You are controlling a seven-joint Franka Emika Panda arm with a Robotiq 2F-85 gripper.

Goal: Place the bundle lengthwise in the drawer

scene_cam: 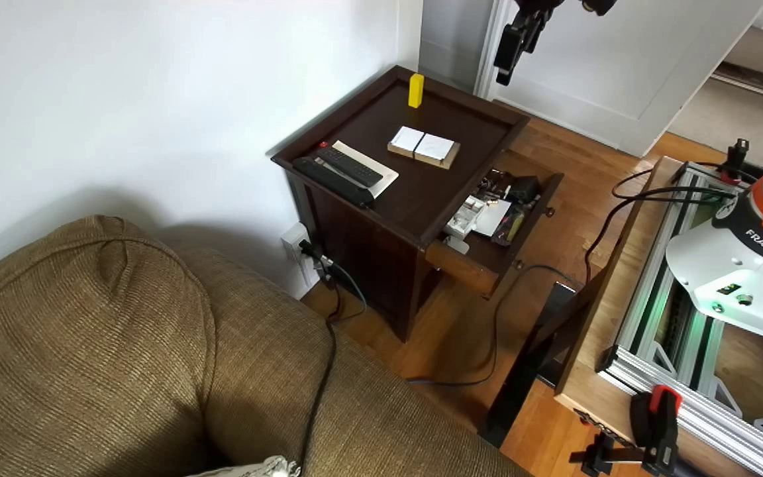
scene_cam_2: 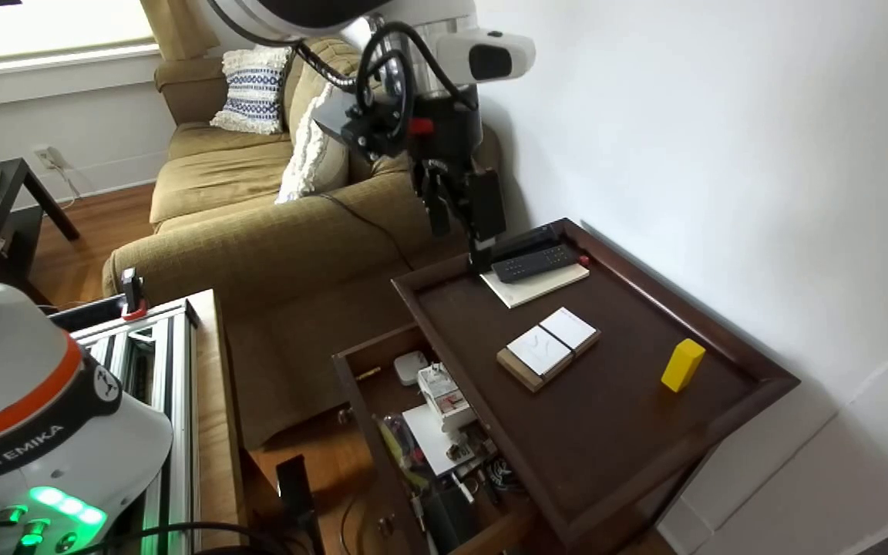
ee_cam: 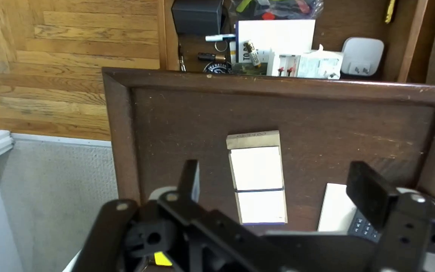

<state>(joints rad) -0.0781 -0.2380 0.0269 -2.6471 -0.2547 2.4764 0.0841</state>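
Observation:
The bundle is a pale white stack on a tan backing with a dark band around its middle. It lies flat on the side table top in both exterior views (scene_cam: pixel 423 146) (scene_cam_2: pixel 552 347) and in the wrist view (ee_cam: pixel 259 170). The drawer is pulled open, its brown wood showing in both exterior views (scene_cam: pixel 464 265) (scene_cam_2: pixel 367 416) and at the top of the wrist view (ee_cam: pixel 412 41). My gripper (ee_cam: pixel 276 170) is open and empty, its fingers wide apart with the bundle seen between them. It hangs above the table top in both exterior views (scene_cam: pixel 515 56) (scene_cam_2: pixel 461 216).
The drawer holds a white box (scene_cam_2: pixel 446 397), a white adapter (ee_cam: pixel 363 54), a dark box (ee_cam: pixel 198 16) and small items. A yellow block (scene_cam_2: pixel 683 364) stands on the table (scene_cam: pixel 395 199). A dark remote (scene_cam_2: pixel 534 264) lies on a white pad beside a black bar. A raised rim edges the top.

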